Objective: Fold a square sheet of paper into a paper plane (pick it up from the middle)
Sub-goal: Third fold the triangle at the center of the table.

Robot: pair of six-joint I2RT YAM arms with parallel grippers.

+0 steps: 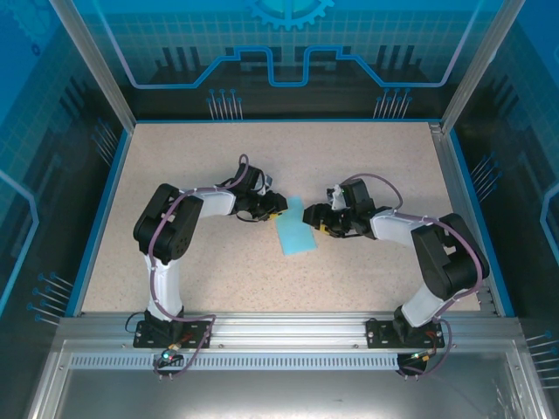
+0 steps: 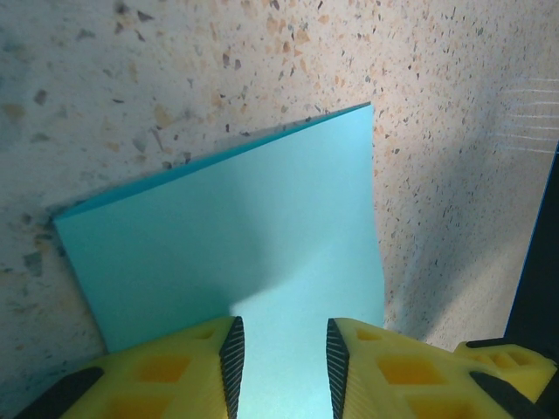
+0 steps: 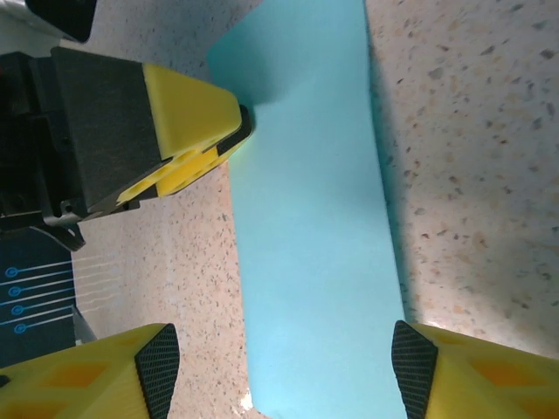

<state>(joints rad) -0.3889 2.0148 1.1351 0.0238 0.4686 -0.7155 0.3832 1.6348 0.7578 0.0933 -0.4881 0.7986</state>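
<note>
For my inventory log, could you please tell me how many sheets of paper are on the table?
1: a folded paper at the middle of the table, between the left tool and right tool; another could hide beneath it.

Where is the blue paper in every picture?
Top external: the blue paper lies near the picture's centre.
Left wrist: the blue paper spreads across the middle, reaching the bottom edge.
Right wrist: the blue paper is a tall strip down the middle.
Shared landmark: the left gripper at the paper's edge, seen bottom centre in left wrist and upper left in right wrist.
</note>
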